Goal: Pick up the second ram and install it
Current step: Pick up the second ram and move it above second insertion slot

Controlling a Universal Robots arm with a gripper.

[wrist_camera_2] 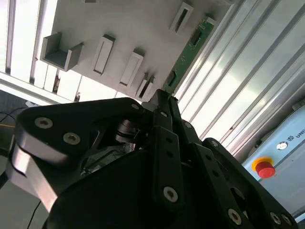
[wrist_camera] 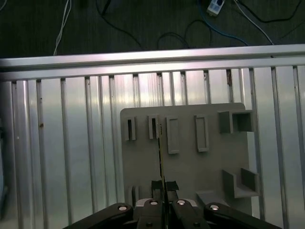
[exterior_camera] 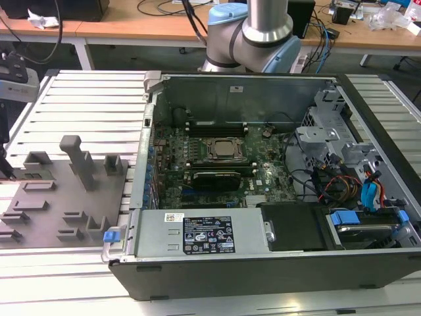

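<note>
Grey plastic fixture plate with upright blocks lies on the slatted aluminium table at the exterior view's left, just beside the open black computer case with its green motherboard. In the second wrist view, the black gripper is clamped on one end of the thin green ram stick, over that plate. In the first wrist view, the stick stands edge-on between the fingers. Judging by this, the stick is grasped and installing is not yet done.

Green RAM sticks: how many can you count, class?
1. The second ram is gripped in the hand, at the grey fixture plate. Others may be hidden.
</note>
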